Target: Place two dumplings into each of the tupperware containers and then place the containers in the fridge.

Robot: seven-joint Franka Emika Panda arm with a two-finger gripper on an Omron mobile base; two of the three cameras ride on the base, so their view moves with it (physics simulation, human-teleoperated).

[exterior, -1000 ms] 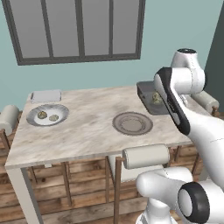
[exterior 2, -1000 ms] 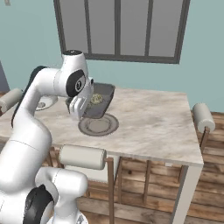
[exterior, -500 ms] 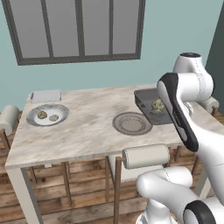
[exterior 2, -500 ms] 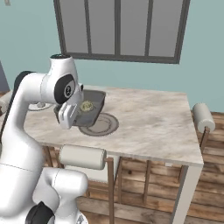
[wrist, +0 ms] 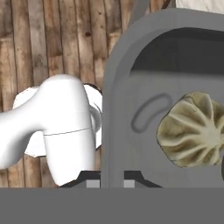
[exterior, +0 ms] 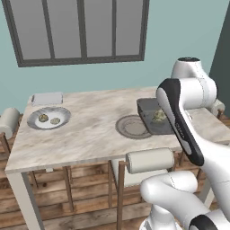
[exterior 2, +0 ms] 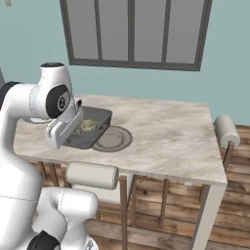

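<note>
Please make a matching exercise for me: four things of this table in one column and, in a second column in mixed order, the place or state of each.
Things:
1. left plate
2. middle plate
3. pale container
4. dark container

Places or states:
A. gripped at its rim by the gripper
B. at the far left corner of the table
C. round, carries two dumplings
D. round, with nothing on it

Pairs: 1-C, 2-D, 3-B, 4-A.

Home dining rm, table (exterior: 90,134), plates (exterior: 48,118), window (exterior: 81,29)
</note>
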